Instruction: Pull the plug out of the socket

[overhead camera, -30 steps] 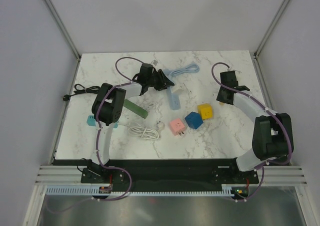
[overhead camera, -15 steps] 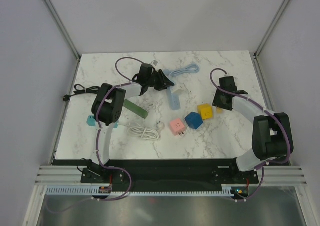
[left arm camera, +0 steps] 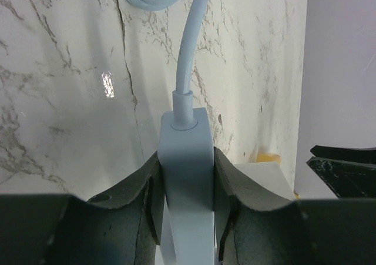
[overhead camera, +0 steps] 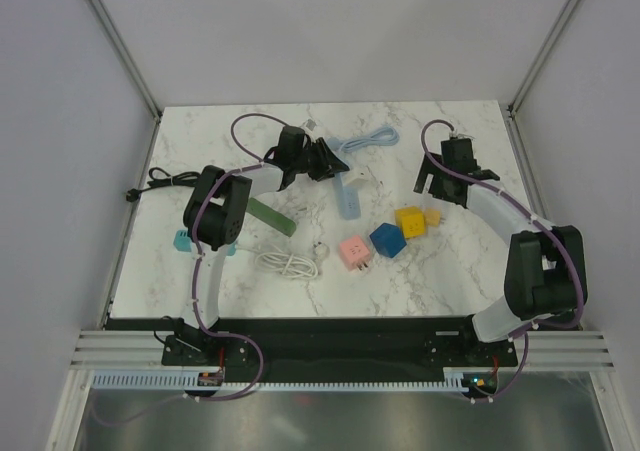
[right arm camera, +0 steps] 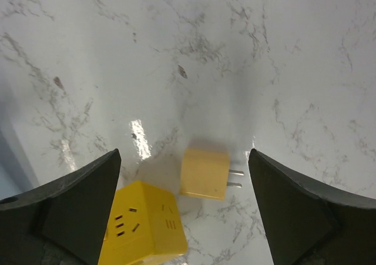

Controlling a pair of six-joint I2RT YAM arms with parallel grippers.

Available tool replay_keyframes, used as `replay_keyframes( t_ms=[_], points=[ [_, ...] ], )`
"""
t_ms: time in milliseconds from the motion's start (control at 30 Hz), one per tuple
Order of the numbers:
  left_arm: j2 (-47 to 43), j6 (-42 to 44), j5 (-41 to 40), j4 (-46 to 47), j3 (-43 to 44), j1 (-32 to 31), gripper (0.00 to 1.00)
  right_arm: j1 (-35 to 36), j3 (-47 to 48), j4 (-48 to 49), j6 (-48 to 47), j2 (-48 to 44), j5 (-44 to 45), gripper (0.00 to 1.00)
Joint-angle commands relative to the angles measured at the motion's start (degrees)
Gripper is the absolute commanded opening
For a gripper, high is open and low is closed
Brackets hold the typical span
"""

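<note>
The light blue socket strip lies at mid-table, and its cable runs to a coil at the back. My left gripper is shut on the strip's cable end, jaws pressed to both sides. A white plug block sits on the strip. My right gripper hangs open above a small yellow plug. That plug lies flat on the marble, prongs pointing right, just apart from the yellow cube socket. Nothing is between the right fingers.
A blue cube and a pink cube lie in front of the strip. A green bar, a white coiled cable and a teal block lie on the left. A black cable is at the left edge.
My right gripper dipped toward the yellow cube, opened wide, left the yellow plug on the table and drew back up. The left gripper and strip have not moved.
</note>
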Motion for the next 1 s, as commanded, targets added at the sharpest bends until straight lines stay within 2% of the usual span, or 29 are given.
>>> replay_keyframes(
  t_ms=[0, 100, 267, 400, 633, 967],
  points=[
    [1.09, 4.61, 1.52, 2.17, -0.24, 0.26, 0.02, 0.97, 2.87, 5.12, 0.94, -1.06, -5.50, 0.98],
    [1.27, 4.52, 1.70, 2.17, 0.02, 0.26, 0.02, 3.16, 3.48, 9.52, 1.03, 0.87, -9.98, 0.98],
    [1.45, 4.96, 2.49, 1.73, 0.99, 0.35, 0.02, 8.62, 8.49, 11.36, -0.90, 6.32, -10.17, 0.98],
    [1.18, 5.05, 2.40, 1.56, 0.90, 0.35, 0.02, 11.60, 8.68, 17.07, -0.82, 9.31, -16.30, 0.98],
    [1.53, 5.75, 3.19, 0.68, 2.05, 0.35, 0.02, 12.31, 9.02, 24.72, 1.56, 13.44, -23.60, 0.98],
    [2.32, 5.93, 3.80, -0.29, 3.45, 0.26, 0.02, 12.75, 7.89, 29.64, 2.17, 15.73, -27.04, 0.97]
  ],
)
